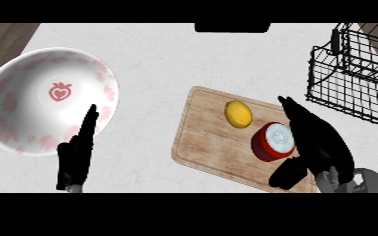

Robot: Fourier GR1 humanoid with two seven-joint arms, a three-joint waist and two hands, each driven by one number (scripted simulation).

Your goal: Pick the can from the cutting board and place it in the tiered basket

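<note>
One can (pixel 274 141) upright at 4 o'clock on cutting board (pixel 214 140), lemon (pixel 238 114) just beside | right hand (pixel 314 140) cupped around can, fingers not yet closed | left hand (pixel 76 157) resting released at 8 | step: grasp; next: close, lift toward tiered basket (pixel 343 75) at 2

Can (pixel 272 141): red body, white top with a faint grey mark; lemon (pixel 238 114) plain yellow; cutting board (pixel 204 137) light tan wood with horizontal grain lines. Plate (pixel 29 75): white, pale pink blotches round the rim, one red strawberry motif with a heart at centre. Tiered basket (pixel 341 82) black wire mesh, both hands black (left hand (pixel 76 156), right hand (pixel 316 140)), counter (pixel 148 55) off-white with faint grey marbling, dark brown strip at its top-left corner.
</note>
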